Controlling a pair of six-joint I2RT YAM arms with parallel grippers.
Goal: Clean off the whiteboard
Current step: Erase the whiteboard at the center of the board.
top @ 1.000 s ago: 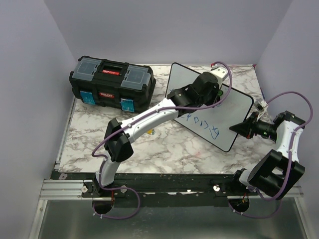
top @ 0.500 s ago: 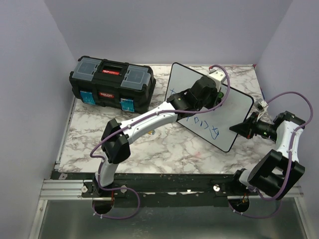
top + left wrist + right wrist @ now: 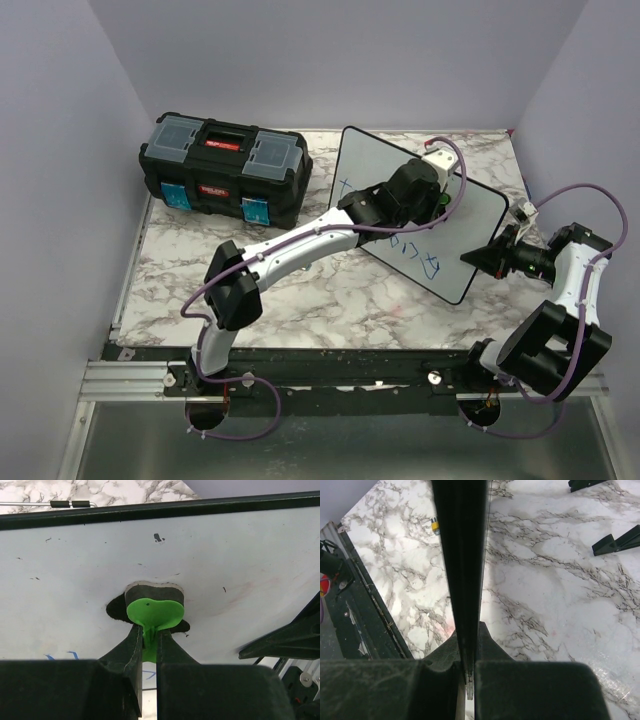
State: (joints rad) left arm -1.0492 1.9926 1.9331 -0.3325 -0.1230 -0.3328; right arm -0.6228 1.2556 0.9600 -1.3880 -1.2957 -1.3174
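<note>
The whiteboard (image 3: 478, 218) rests tilted on the marble table, with blue lettering (image 3: 418, 256) along its lower part. My left gripper (image 3: 434, 194) is over the board's middle, shut on the handle of a green eraser (image 3: 154, 614). The eraser's dark felt pad is pressed flat on the white surface (image 3: 75, 565). In the left wrist view the gripper (image 3: 148, 632) pinches the green tab between both fingers. My right gripper (image 3: 479, 257) is shut on the board's right edge. The black rim (image 3: 462, 555) runs between that gripper's (image 3: 468, 642) fingers.
A black toolbox (image 3: 225, 168) stands at the back left of the table. Two black board feet (image 3: 615, 541) show under the board in the right wrist view. Purple walls close in the back and both sides. The black rail (image 3: 340, 372) holds the arm bases.
My left wrist has shifted slightly toward the near side across the board with the eraser. The right arm has not moved.
</note>
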